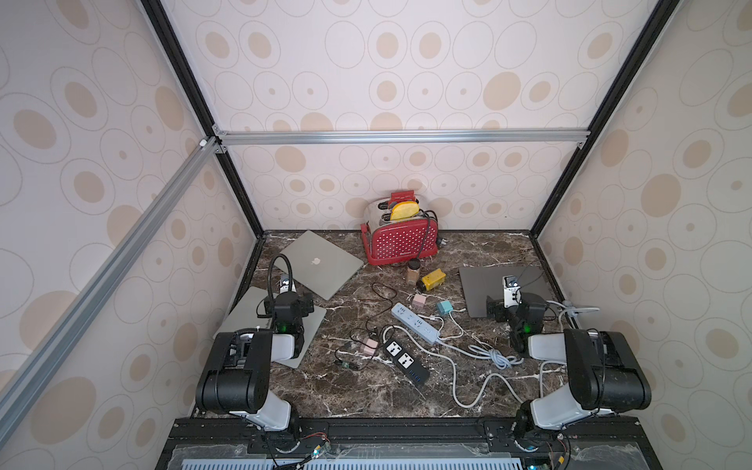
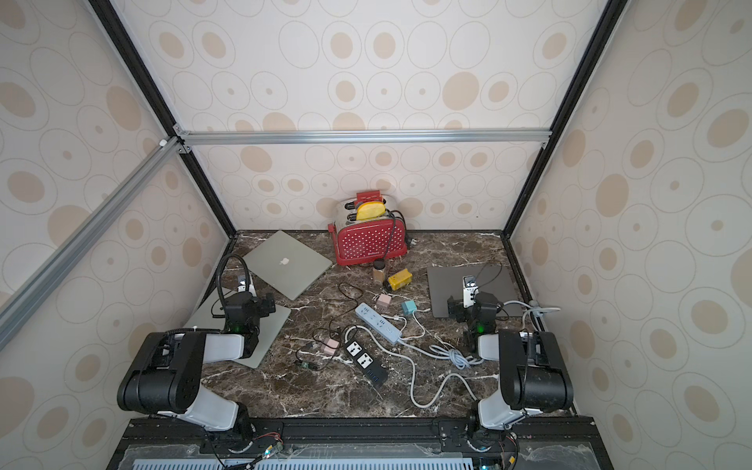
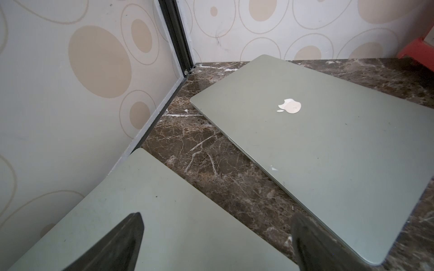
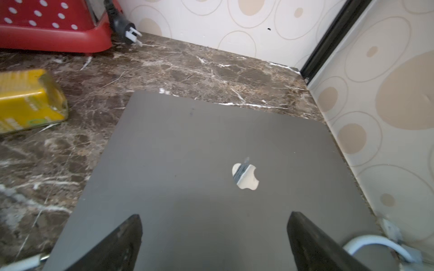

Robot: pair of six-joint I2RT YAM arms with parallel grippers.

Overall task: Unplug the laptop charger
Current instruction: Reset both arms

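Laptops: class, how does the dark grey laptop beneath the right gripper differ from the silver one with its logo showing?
The dark grey laptop is charcoal; the silver laptop is pale. The dark grey laptop lies roughly square to the table edge; the silver laptop is turned diagonally. Both are closed, flat, logo up.

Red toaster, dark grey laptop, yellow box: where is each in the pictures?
red toaster (image 1: pixel 401 244): in a top view, on its dotted side.
dark grey laptop (image 4: pixel 187 152): right wrist view, on its closed lid.
yellow box (image 1: pixel 433 279): in a top view, on its upper face.
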